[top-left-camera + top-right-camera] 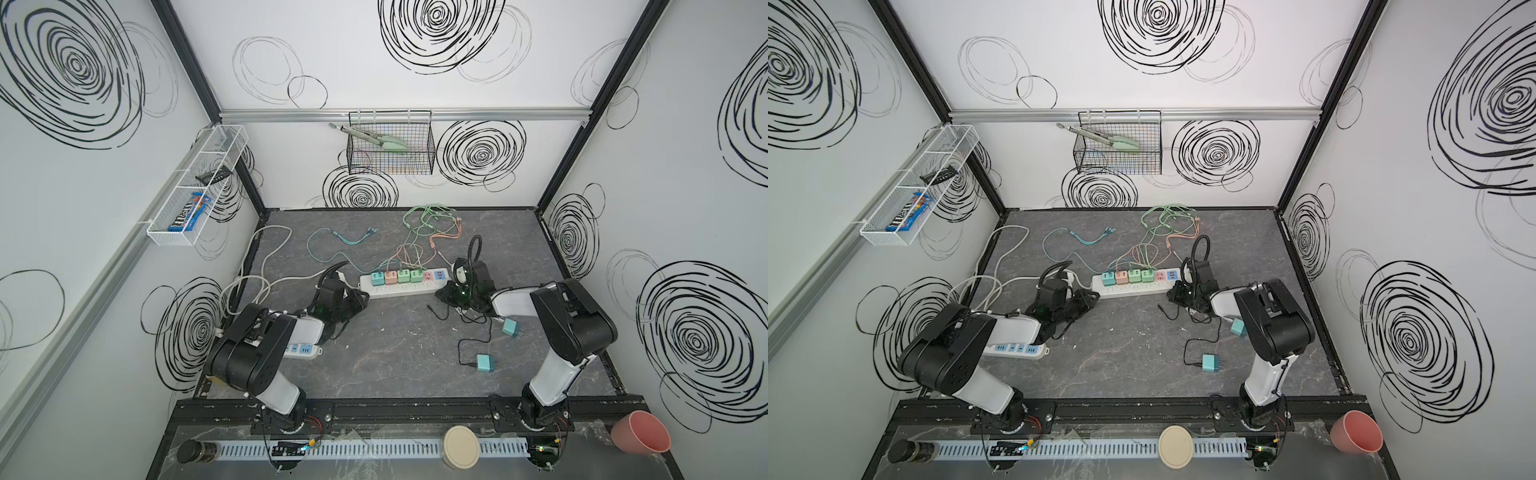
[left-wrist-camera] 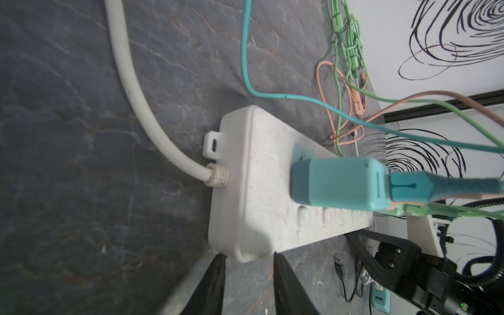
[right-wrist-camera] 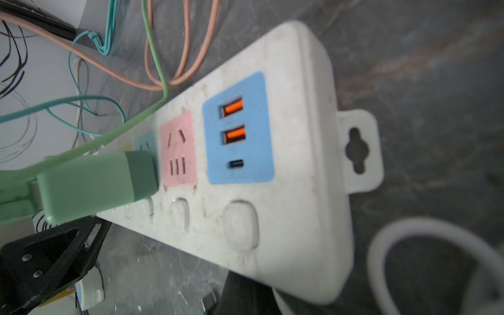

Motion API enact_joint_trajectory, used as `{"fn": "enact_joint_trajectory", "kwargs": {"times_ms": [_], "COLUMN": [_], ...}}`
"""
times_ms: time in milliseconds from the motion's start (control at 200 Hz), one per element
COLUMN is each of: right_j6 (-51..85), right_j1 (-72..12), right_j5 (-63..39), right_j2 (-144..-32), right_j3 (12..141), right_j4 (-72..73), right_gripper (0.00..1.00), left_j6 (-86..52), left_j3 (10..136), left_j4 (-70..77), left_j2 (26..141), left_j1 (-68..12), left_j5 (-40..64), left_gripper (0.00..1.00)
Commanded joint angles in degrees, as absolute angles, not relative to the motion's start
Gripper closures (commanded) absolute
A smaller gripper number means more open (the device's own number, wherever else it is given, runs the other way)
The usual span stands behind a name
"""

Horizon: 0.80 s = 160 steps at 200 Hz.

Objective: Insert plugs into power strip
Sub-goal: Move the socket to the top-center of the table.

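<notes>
Bracing the power strip (image 1: pixel 395 291) endwise.
Your left gripper (image 2: pixel 248 256), narrow, and right gripper (image 1: pixel 439 295), closed, likely steady it for another teal plug (image 1: pixel 485 363).

White lettering reading "m&m's" runs along a blue candy packet (image 1: pixel 188 217) lying in a white wire basket (image 1: pixel 168 240).

White link shells (image 1: pixel 552 378), black joints (image 1: pixel 573 324) — corrugated black hoses (image 1: pixel 471 251), screw-studded black claws (image 2: pixel 248 261).
</notes>
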<state>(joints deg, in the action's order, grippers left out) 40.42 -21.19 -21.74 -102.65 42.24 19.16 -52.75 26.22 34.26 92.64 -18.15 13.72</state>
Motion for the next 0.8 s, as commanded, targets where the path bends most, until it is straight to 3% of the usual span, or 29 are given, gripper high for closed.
{"fn": "enact_joint_trajectory", "kwargs": {"times_ms": [0, 355, 535, 620, 675, 796], "right_j6": [40.0, 41.1, 41.7, 41.1, 40.1, 36.0], "right_j1": [-20.5, -19.9, -19.8, -20.0, -20.4, -22.6], "right_j5": [-20.6, -21.1, -20.0, -20.0, -19.2, -16.4], "right_j2": [-106.6, -115.9, -116.5, -113.6, -110.8, -104.2], "right_j3": [45.7, 55.7, 58.7, 57.6, 56.2, 53.0], "right_j4": [20.3, 20.2, 19.5, 19.4, 19.1, 16.8], "right_gripper": [1.0, 0.96, 0.87, 0.75, 0.68, 0.45], "left_j6": [-50.8, -47.5, -43.2, -41.8, -41.1, -39.8], "left_j3": [30.4, 43.3, 48.9, 48.0, 47.1, 43.6], "left_j4": [39.0, 35.2, 27.8, 25.0, 22.2, 17.8], "left_j2": [96.3, 106.9, 107.1, 102.7, 99.0, 90.0], "left_j1": [-16.7, -13.9, -13.7, -14.3, -14.7, -15.6], "left_j5": [12.1, 12.7, 11.5, 8.6, 6.1, 1.8], "left_gripper": [0.65, 0.64, 0.58, 0.5, 0.4, 0.25]}}
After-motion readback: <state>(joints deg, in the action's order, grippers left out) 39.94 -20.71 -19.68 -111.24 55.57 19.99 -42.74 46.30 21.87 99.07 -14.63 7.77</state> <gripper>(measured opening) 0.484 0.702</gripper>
